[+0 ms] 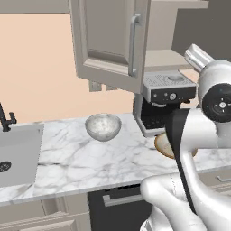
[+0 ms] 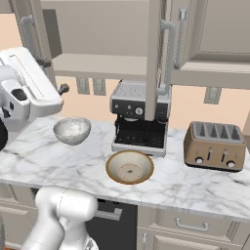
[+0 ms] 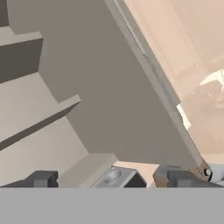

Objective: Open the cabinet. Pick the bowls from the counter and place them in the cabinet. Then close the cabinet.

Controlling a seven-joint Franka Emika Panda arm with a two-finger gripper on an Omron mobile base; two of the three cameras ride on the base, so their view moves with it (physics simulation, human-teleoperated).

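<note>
Two bowls (image 2: 72,130) wait on the counter (image 2: 205,188) below my spread gripper (image 3: 109,179); rigid, slick, breakable, so I'd pinch a rim.

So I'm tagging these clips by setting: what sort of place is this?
A rendered home kitchen: a marble counter with a sink, a coffee machine, a toaster, and wall cabinets above.

This is a rendered home kitchen. A white marble surface (image 1: 90,158) with a steel sink (image 1: 16,153) at the left of the left base view carries an espresso machine (image 2: 139,119) and a toaster (image 2: 214,145). Beige wall cabinets (image 2: 97,29) hang above, with drawers (image 2: 193,224) below and a peach wall (image 1: 36,67) behind.
</note>
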